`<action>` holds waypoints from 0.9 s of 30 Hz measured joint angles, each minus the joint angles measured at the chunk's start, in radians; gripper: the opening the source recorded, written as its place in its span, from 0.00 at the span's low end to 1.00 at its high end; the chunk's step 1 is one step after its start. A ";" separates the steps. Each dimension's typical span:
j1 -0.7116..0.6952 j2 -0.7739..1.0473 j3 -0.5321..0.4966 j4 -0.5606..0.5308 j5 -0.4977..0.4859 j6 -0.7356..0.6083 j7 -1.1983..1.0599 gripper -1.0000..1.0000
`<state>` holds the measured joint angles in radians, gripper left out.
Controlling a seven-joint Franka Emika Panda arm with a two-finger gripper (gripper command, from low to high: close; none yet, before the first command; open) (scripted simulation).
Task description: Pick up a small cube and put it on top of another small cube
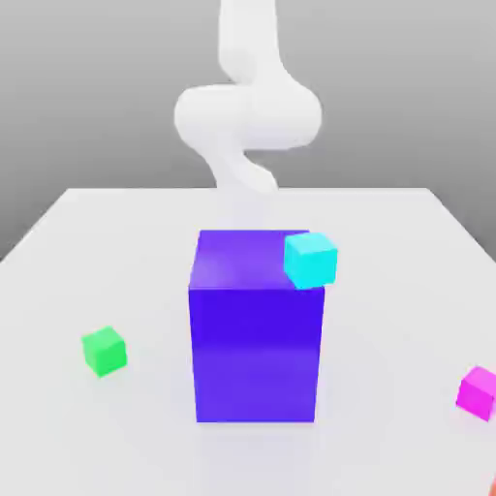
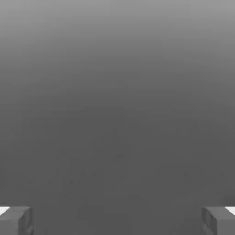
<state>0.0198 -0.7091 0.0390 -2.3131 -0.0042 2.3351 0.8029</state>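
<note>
Backdrop: plain grey, behind everything in the exterior view, lighter towards the upper edge of the frame.
Tabletop: a pale, nearly white surface [image 1: 145, 455], spreading from the middle of the frame down to the lower edge; its far edge runs straight across.
Robot arm: the white Panda arm [image 1: 248, 116] comes down from the upper centre of the frame, its curved joints standing out from the grey, its lower part fading into the pale table behind the block.
Gripper: from where I stand, the hand view gives me the gripper [image 2: 117, 221] wide open, its two fingertips well apart with only grey between them; it has hold of nothing.
Magenta cube: the small magenta cube [image 1: 476, 393] sits on the table at the lower right of the frame, partly cut off by the edge and well apart from the block.
Green cube: the small green cube [image 1: 105, 352] sits on the table at the left of the frame, turned cornerwise, its top bare.
Blue-violet block: the big upright block [image 1: 256, 354] stands at the centre.
Cyan cube: the small cyan cube [image 1: 311, 261] overlaps the block's upper right front corner; I can't tell whether it touches.
Corner: an orange-red sliver [image 1: 493, 488] at the lower right, too little to identify.
</note>
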 joint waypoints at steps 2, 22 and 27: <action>0.016 0.077 0.035 -0.011 -0.005 0.030 0.003 0.50; 0.252 0.807 0.316 -0.115 -0.189 0.305 0.136 0.50; 0.336 0.992 0.327 -0.133 -0.255 0.378 0.183 0.50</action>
<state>0.3562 0.2830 0.3656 -2.4462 -0.2589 2.7131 0.9860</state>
